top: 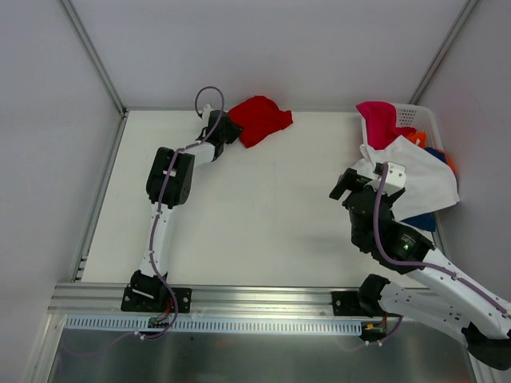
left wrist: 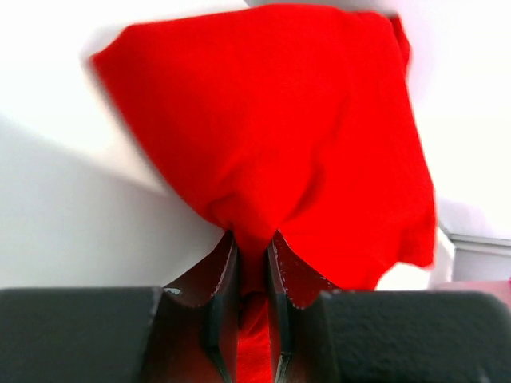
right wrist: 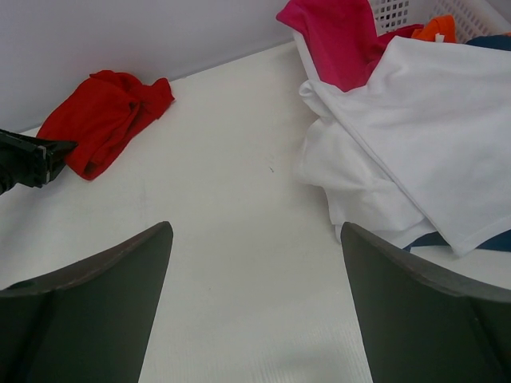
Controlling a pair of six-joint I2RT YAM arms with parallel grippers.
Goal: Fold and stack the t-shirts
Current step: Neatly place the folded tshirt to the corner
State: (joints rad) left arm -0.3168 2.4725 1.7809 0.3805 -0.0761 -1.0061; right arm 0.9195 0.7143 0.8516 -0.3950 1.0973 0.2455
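Evidently the left gripper clamps a pinch of the crumpled bright red cloth t-shirt at the far edge of the surface, likely to spread it for folding; the right gripper hovers, jaws apart, empty.

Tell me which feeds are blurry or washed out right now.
Left wrist: red t-shirt smeared at its edges, background blown out white. Top external: sharp, evenly lit. Right wrist: white t-shirt crisp, right claw dark and soft.

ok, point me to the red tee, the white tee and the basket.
red tee (top: 259,120), top view, middle of the bunched cloth
white tee (top: 417,177), top view, its flat spread part
basket (top: 409,116), top view, perforated far wall
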